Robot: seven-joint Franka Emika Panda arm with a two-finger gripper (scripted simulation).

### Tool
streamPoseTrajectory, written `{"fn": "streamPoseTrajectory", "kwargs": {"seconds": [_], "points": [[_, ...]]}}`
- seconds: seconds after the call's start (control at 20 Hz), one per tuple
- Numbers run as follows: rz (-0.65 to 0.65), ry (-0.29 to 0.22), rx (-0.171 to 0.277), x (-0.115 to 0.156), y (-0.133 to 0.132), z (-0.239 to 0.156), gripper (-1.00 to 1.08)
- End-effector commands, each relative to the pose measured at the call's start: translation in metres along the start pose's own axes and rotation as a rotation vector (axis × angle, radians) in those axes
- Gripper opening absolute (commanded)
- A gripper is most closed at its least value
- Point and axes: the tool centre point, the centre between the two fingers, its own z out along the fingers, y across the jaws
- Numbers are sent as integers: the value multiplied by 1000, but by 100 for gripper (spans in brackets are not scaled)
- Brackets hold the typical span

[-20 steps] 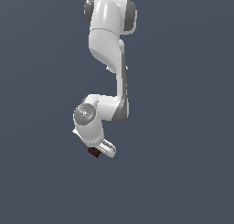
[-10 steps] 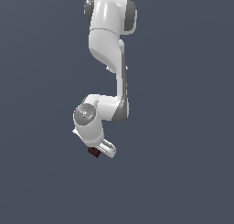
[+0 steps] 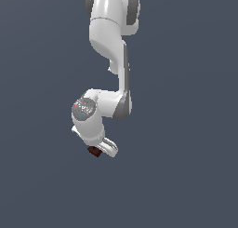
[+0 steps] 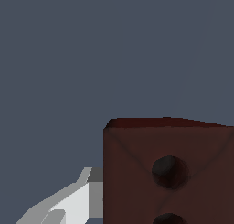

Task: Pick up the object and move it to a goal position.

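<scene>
A white robot arm (image 3: 109,59) hangs down from the top of the exterior view against a plain dark grey-blue background (image 3: 186,129). The arm bends at a grey joint (image 3: 123,106), and below it sits a round white part with a grey cap (image 3: 83,108). At the very bottom is the gripper (image 3: 98,150), which points down and toward the exterior view's right. A small dark reddish-brown block (image 3: 95,151) sits right at the gripper's tip, on its side toward the exterior view's left. The block touches the gripper and looks much smaller than it. Nothing is seen under the block, so it seems to be up in the air. In the wrist view, the block (image 4: 169,173) is very close and fills a big part of the picture. Its flat face has one round dark hole (image 4: 170,171) and part of a second hole (image 4: 169,218) at the picture's edge. One white and grey finger (image 4: 73,202) lies right against the side of the block. The other finger is out of sight, but the gripper looks closed snugly on the block, with its jaws only as far apart as the block is wide.
</scene>
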Motion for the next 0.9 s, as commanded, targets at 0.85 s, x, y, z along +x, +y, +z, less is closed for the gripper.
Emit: {"fn": "streamPoseTrajectory", "kwargs": {"seconds": [0.85], "points": [[1, 5, 2, -7, 16, -177, -100]]}}
